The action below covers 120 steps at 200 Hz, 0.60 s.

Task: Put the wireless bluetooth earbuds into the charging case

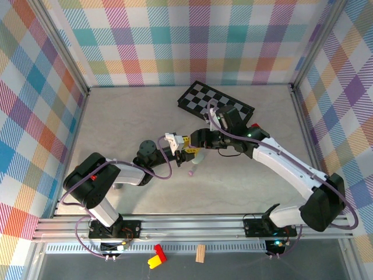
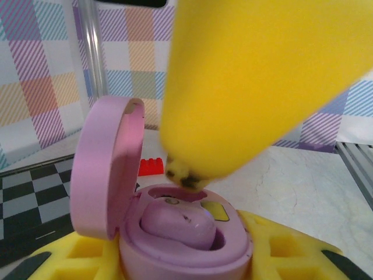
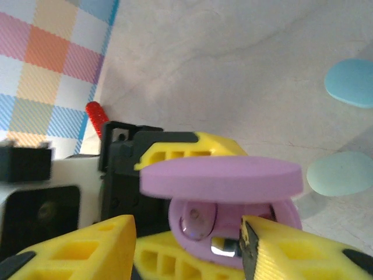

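Pink charging case (image 2: 175, 251), lid up, is clamped in the left pincer (image 1: 183, 146) with one earbud (image 2: 178, 224) seated inside. Right pincer (image 3: 187, 230), at its 3 o'clock, stands close. One loose earbud (image 1: 190, 173) lies on the tabletop (image 1: 134, 116) at 6 o'clock.

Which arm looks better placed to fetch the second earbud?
Right, probably: the right gripper is open and free, while the left gripper clamps the charging case. A loose earbud lies close by.

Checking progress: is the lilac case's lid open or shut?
Open: the lid stands hinged up off the charging case, and one earbud sits seated inside.
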Motion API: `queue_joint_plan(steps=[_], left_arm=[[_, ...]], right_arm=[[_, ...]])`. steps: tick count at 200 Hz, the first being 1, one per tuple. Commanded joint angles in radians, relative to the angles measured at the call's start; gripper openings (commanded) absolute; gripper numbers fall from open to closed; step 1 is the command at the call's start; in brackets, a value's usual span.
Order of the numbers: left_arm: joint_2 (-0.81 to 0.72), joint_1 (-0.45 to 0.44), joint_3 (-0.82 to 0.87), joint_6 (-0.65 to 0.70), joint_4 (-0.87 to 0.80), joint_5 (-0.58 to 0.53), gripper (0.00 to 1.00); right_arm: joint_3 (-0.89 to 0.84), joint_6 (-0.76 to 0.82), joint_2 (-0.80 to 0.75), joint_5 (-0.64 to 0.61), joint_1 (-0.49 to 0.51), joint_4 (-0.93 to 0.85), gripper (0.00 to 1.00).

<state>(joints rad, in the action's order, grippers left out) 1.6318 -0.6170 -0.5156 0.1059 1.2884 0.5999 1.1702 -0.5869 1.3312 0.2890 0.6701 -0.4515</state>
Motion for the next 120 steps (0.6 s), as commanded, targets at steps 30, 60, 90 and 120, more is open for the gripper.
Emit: queue_joint_plan(steps=[30,60,90,120], left_arm=[[-0.037,0.115,0.034,-0.012,0.063,-0.011,0.29],[-0.078,0.187,0.046,-0.035,0.061,0.009,0.29],[-0.116,0.246,0.058,-0.076,0.062,0.015,0.29],[-0.143,0.265,0.071,-0.098,0.060,0.018,0.29]], right_arm=[[-0.136,0.038,-0.152,0.003,-0.006,0.041,0.53],[-0.254,-0.036,-0.155,0.004,-0.004,0.102,0.53],[-0.353,-0.107,-0.086,0.018,0.009,0.215,0.52],[-0.370,-0.134,0.030,-0.014,0.049,0.255,0.51]])
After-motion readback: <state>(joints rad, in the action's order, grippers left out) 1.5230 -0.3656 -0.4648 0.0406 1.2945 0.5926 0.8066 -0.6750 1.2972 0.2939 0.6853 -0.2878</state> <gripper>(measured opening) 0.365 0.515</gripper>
